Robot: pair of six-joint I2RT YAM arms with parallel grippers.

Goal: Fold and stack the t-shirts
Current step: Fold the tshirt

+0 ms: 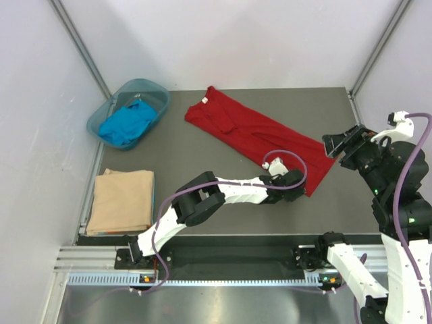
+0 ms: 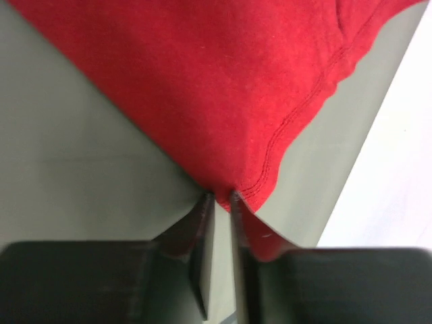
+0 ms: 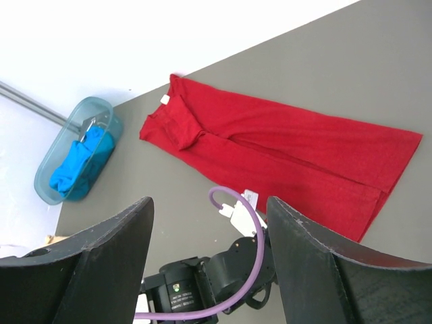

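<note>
1. The red shirt [image 1: 256,135] lies slantwise across the table [image 1: 169,158], neck label far left and hem to the right. Its sides look turned in, so I judge the crosswise fold is due.
2. My left claw [image 2: 221,197] sits at the near hem corner, jaws drawn almost together. I cannot tell whether cloth is caught between them. If only the stitched edge is pinched, the corner may slip free on the lift.
3. The bite might take the top layer alone, so the lower layer would lie flat while the side folds fall open.
4. Pulling one corner alone would skew the hem. My right claw [image 3: 208,206] hangs high over the table's right side, jaws wide, holding nothing.
5. A low sweep toward the neck could bunch the cloth instead of folding it.
6. The tan shirt [image 1: 121,200] lies folded at near left, and the blue shirt [image 1: 126,125] sits crumpled in the basin [image 1: 150,86] at far left. A lopsided red fold would stack badly on the tan.
</note>
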